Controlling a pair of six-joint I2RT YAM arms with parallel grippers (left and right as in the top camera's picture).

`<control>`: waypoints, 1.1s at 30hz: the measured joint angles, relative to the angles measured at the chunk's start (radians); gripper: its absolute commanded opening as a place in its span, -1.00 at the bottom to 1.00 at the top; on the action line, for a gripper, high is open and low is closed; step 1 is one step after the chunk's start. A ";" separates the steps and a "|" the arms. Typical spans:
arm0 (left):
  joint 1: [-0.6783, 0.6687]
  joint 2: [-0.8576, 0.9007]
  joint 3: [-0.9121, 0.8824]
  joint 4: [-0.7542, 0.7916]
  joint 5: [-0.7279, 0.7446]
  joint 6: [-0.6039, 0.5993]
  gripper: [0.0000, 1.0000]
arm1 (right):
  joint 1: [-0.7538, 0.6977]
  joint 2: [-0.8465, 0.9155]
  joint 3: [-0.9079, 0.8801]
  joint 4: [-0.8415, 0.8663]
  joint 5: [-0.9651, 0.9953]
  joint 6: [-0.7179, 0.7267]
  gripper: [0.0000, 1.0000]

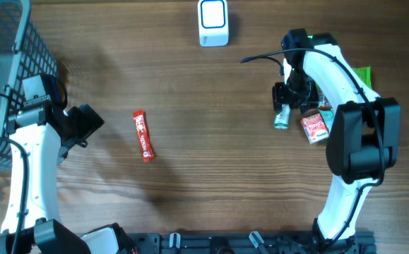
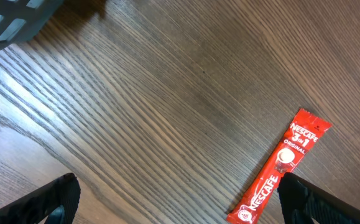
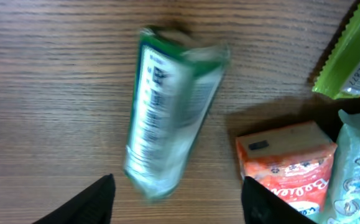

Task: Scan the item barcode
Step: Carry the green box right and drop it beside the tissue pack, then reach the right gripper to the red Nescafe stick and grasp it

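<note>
Presently, on the wooden table [image 1: 211,183], as seen from above:

1. Left gripper [image 1: 90,125]: at the left side, near the grey basket [image 1: 6,42]. Jaws spread wide; bare wood and the lower end of the red sachet show between its fingers [image 2: 49,205], and it has hold of nothing.
2. Right gripper [image 1: 289,106]: at the right side, hanging over a cluster of packets. Its fingers [image 3: 83,202] stand well apart and grip nothing.
3. Green-and-white packet [image 3: 167,112]: the item for scanning. It sits directly below the right gripper, in the gap between the fingers and clear of both. It is blurred in the wrist view, so I cannot tell whether it rests flat.
4. Scanner [image 1: 212,22]: white, at the far edge near the centre, well apart from the packet.
5. Red Nescafé sachet [image 2: 282,165]: flat on the wood left of centre, its lower end near one finger of the left gripper.
6. Orange-red carton [image 3: 285,165]: just beside the packet.
7. Green wrapper [image 3: 347,56] and pale bag [image 3: 357,168]: beyond the carton, at the cluster's outer side.
</note>
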 measured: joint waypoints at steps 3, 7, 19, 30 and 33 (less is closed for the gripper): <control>0.000 0.000 0.000 0.000 0.000 0.000 1.00 | 0.000 0.000 -0.002 0.012 0.013 0.002 -0.35; 0.000 0.000 0.000 0.000 0.000 0.000 1.00 | 0.000 0.000 -0.002 0.046 -0.148 -0.016 -0.78; 0.000 0.000 0.000 0.000 0.000 0.000 1.00 | 0.001 -0.011 -0.169 0.292 -0.164 0.110 -0.91; 0.000 0.000 0.000 0.000 0.000 0.000 1.00 | 0.152 -0.154 -0.157 0.340 -0.229 0.082 -0.44; 0.000 0.000 0.000 0.000 0.000 0.000 1.00 | 0.411 -0.201 -0.144 0.505 -0.283 0.134 0.23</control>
